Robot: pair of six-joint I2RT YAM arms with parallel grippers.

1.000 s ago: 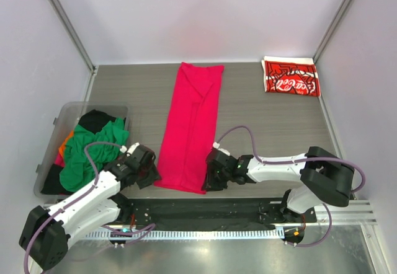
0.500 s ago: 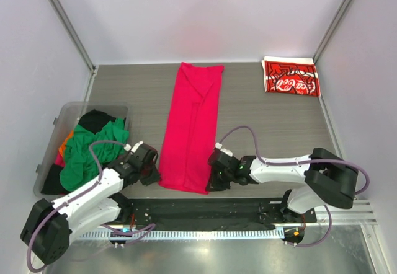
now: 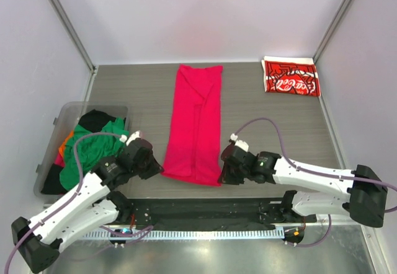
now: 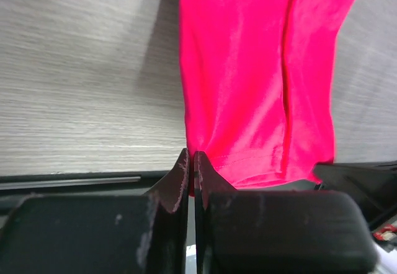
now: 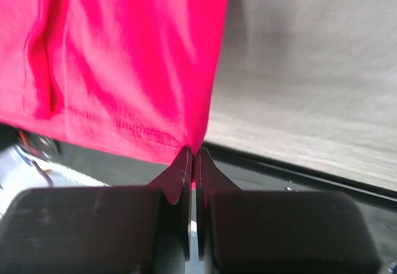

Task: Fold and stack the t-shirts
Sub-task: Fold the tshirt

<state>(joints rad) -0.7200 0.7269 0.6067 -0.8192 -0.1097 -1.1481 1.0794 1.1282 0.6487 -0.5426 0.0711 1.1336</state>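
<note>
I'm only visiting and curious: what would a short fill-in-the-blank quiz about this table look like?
The long t-shirt, pinched at its near corners by the left gripper and the right gripper, is ____.
The folded Coca-Cola t-shirt lies in the table's far ____ corner.
In the clear bin, the biggest cloth showing is ____.
Missing words: pink; right; green.
</note>
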